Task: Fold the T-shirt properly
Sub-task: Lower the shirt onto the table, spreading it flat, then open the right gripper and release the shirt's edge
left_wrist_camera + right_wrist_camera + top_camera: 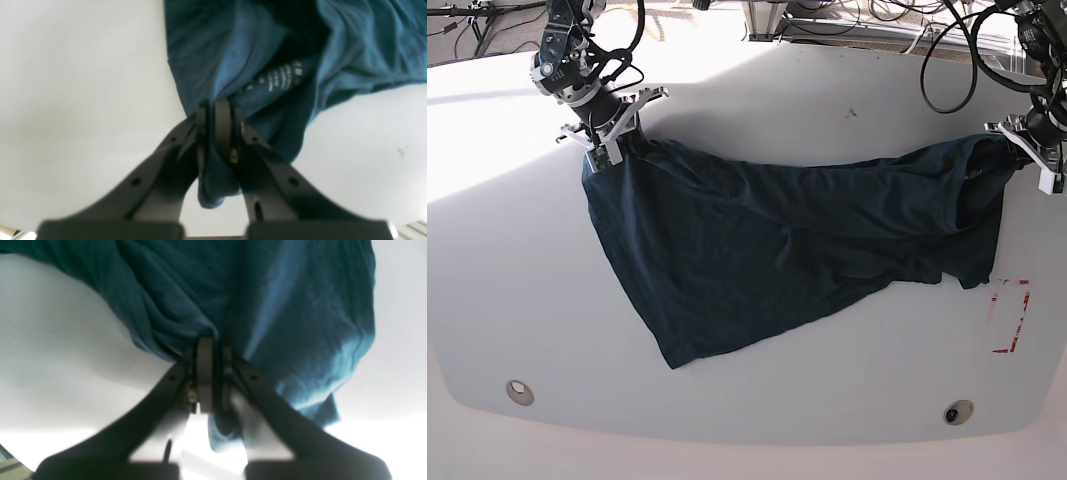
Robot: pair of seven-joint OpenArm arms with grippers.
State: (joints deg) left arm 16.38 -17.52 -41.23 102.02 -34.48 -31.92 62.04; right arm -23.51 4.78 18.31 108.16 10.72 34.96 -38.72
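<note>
While pincer-held, T-shirt [757, 250] spans left–right

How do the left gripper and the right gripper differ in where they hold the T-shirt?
The left gripper grips by the printed neck label; the right gripper grips plain cloth. In the base view the left gripper sits at that view's right, the right gripper at its left. Both are shut on the T-shirt.

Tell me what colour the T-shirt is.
The T-shirt is plain dark navy blue, looking more teal in the wrist views; the base view shows it best.
</note>
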